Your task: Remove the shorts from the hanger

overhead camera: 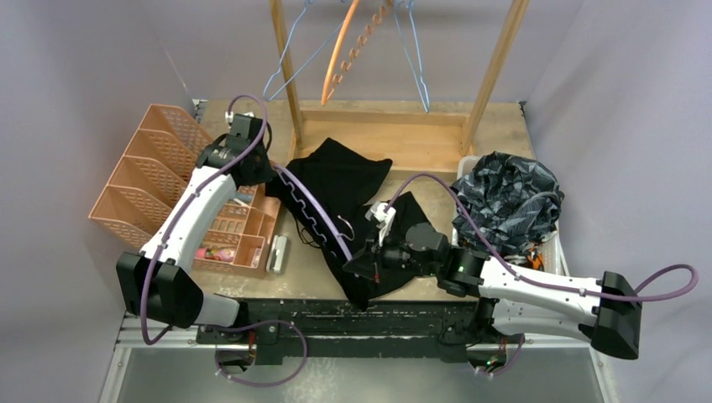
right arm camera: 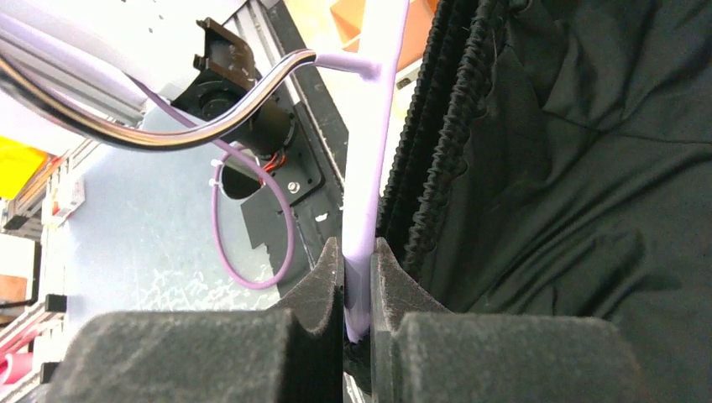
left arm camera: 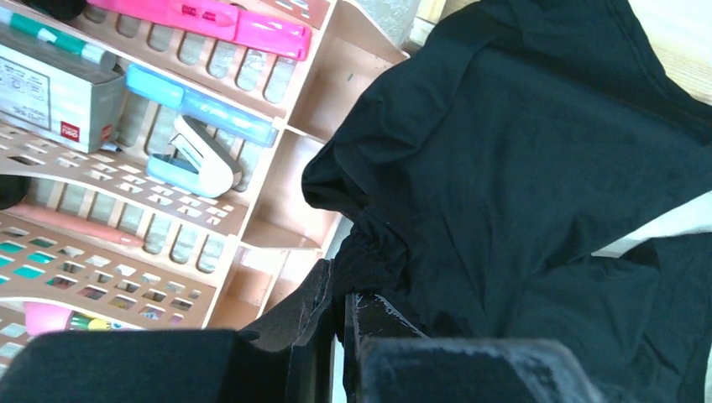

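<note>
Left wrist view showed the left gripper [left arm camera: 342, 295] clenched on a bunched edge of the black shorts [left arm camera: 520, 168]. The right gripper [right arm camera: 358, 281] pinched the lilac hanger [right arm camera: 375, 126], likely anchoring it against the pull.

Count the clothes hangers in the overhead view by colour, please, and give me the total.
Blue hangers: 2
Orange hanger: 1
Lavender hanger: 1
Total: 4
</note>
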Controlling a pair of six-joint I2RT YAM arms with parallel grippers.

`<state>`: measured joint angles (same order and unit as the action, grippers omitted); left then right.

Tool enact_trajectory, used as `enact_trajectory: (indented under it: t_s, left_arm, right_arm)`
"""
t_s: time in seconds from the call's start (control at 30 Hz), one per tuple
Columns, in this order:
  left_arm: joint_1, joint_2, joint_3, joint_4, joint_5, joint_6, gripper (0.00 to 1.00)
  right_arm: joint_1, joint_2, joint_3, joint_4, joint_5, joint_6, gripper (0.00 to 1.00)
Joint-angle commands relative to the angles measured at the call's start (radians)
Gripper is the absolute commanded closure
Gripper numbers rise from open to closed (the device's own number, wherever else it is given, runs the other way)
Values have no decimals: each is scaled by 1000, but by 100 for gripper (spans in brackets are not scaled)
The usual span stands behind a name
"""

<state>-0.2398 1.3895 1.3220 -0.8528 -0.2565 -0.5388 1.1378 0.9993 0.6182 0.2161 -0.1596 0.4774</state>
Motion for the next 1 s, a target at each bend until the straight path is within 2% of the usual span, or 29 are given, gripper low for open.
enact_trajectory:
  t_s: [0.0,0.13,0.33,0.4,0.47,0.53,0.63,0.7,0.77,0.97]
  left_arm:
    - [50,-14,-7,181,-86,-16,100]
    - [50,-69,-80,200,-16,-18,100]
    - [40,-204,-272,313,277,-33,100]
    - [7,-249,-320,334,321,-64,100]
    - [-68,-292,-351,339,301,-86,100]
    - [-160,-323,-372,327,252,-118,92]
    - [-230,-365,-416,307,229,-162,85]
    - [-239,-413,-444,273,171,-191,69]
    - [-239,-464,-467,259,143,-208,59]
    - [-242,-499,-476,240,233,-230,57]
  right_arm:
    - [20,-70,-45,-40,-10,23,100]
    - [20,-86,-44,-45,71,46,100]
    - [19,-19,23,-106,192,148,100]
    - [19,18,68,-129,231,174,100]
    - [19,59,110,-146,280,202,100]
    - [19,105,159,-173,314,227,100]
    - [19,156,233,-230,380,272,100]
    - [19,170,269,-264,427,309,100]
    - [19,160,272,-255,452,347,100]
    - [19,100,205,-130,466,408,100]
